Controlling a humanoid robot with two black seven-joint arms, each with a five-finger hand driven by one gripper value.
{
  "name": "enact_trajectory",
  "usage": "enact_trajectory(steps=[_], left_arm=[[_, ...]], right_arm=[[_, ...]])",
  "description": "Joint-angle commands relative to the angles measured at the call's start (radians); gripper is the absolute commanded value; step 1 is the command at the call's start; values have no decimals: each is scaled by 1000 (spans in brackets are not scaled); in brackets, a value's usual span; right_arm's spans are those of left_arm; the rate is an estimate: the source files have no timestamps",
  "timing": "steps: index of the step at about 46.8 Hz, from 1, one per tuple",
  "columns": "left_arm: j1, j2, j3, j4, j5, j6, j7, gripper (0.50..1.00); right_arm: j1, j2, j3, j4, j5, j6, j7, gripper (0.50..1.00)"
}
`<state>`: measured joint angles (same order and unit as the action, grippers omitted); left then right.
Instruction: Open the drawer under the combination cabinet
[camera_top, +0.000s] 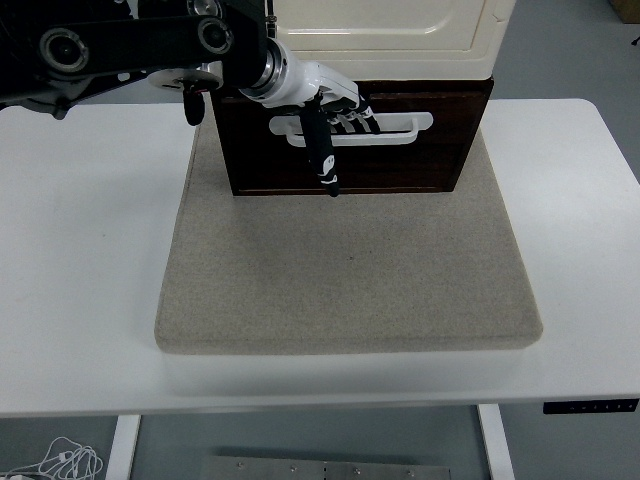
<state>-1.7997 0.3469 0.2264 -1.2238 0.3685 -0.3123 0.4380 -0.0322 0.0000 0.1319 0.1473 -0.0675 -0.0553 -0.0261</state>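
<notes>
Now my left hand (335, 110) has its fingers hooked over the white handle (395, 129) of the dark drawer (350, 160), which sits under the cream cabinet (385, 35) on the grey mat (345, 270); I'd pull straight toward me, keeping the curl snug.
</notes>
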Motion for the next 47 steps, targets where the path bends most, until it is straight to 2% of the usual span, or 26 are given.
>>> enact_trajectory(steps=[1, 26, 47], left_arm=[[-3, 0, -2, -3, 4, -2, -1, 1000], [-3, 3, -38, -33, 6, -42, -2, 1000], [-4, 11, -76, -37, 4, -129, -2, 1000]], right_arm=[[0, 0, 0, 0, 0, 0, 0, 926], [0, 0, 0, 0, 0, 0, 0, 926], [0, 0, 0, 0, 0, 0, 0, 926]])
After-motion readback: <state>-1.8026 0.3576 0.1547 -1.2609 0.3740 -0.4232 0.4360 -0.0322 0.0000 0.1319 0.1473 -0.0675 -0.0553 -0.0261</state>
